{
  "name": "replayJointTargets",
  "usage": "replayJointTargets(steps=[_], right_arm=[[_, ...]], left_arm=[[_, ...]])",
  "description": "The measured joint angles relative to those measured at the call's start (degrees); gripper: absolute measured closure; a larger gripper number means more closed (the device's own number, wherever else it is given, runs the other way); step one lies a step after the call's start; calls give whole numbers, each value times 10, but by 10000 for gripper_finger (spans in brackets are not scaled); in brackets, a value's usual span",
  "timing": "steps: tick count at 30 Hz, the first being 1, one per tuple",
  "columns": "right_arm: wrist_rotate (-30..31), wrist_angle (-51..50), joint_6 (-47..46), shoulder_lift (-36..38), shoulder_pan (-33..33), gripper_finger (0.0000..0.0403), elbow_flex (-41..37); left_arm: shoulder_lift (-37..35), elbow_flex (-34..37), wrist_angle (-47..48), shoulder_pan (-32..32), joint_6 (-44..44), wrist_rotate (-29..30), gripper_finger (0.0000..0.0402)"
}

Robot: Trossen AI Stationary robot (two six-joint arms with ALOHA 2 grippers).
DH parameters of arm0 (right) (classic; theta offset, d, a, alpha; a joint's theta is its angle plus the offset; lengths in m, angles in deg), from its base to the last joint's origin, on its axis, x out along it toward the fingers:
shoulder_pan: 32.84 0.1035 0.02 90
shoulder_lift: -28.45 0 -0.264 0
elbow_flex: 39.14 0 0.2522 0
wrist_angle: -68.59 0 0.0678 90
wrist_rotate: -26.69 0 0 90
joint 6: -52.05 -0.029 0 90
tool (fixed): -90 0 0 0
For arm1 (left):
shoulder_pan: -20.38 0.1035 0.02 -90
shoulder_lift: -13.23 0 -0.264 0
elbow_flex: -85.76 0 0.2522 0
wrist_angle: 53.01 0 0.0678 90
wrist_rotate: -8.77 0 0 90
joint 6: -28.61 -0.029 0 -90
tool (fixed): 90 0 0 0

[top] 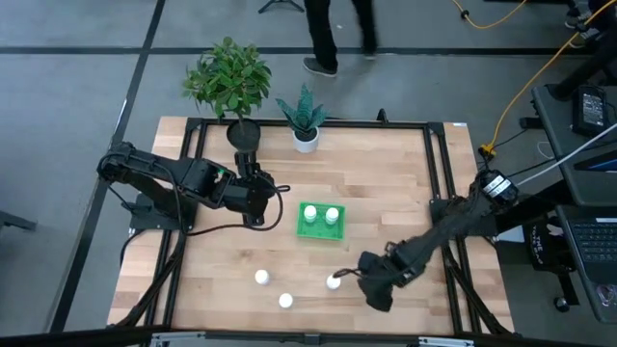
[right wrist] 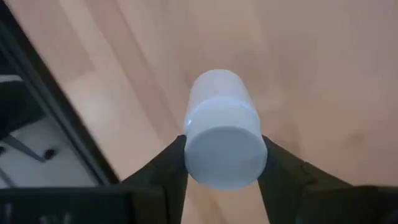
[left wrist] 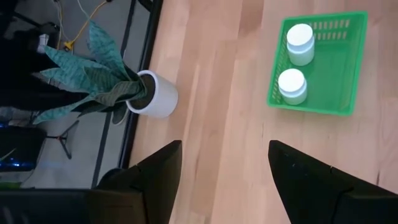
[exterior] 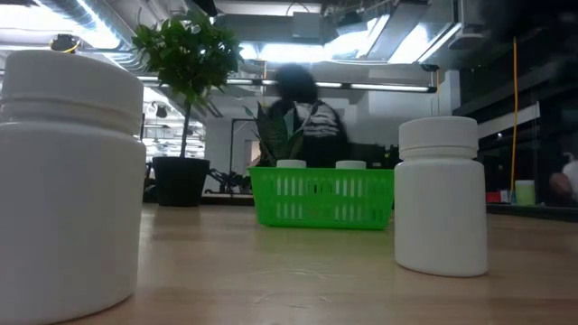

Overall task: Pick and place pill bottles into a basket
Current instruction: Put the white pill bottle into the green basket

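Note:
The green basket [top: 321,231] sits mid-table with two white pill bottles [top: 310,214] [top: 333,215] standing in it; it also shows in the left wrist view [left wrist: 345,68] and the low view [exterior: 321,200]. Three more bottles [top: 261,278] [top: 286,301] stand on the table near its front edge. My right gripper [top: 341,280] [right wrist: 222,149] is shut on another bottle [top: 334,281] [right wrist: 222,124] right of them. My left gripper [top: 280,196] [left wrist: 224,155] is open and empty, left of the basket. The low view shows two standing bottles [exterior: 68,181] [exterior: 440,194] and no gripper. My right gripper pinches the bottle between its two fingers [right wrist: 165,171] at the cap end [right wrist: 194,146], one finger on each side. The cap faces the wrist camera and the body points away along the fingers. Whether the base rests on the table, I cannot tell.
A black pot with a leafy plant [top: 243,133] and a white pot with a spiky plant [top: 306,141] [left wrist: 155,94] stand at the far edge. A black frame rail [top: 439,193] runs along the table's sides. A person [top: 328,39] stands beyond the far edge.

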Motion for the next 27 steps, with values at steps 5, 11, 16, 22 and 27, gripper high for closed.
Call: replayJointTargets(steps=[5, 11, 16, 22, 27], right_arm=[[23, -75, 150, 0, -67, 252, 53], [62, -98, 311, 0, -148, 252, 125], [80, -84, 402, 0, -208, 252, 161], [70, -11, 465, 1, -249, 252, 155], [68, -21, 496, -10, -253, 252, 152]], left_arm=[[0, 0, -1, 0, 16, 3, 169], [0, 0, -1, 0, 40, 4, 169], [0, 0, -1, -5, 61, 9, 169], [0, 0, -1, -12, 80, 21, 169], [0, 0, -1, -12, 95, 25, 169]])
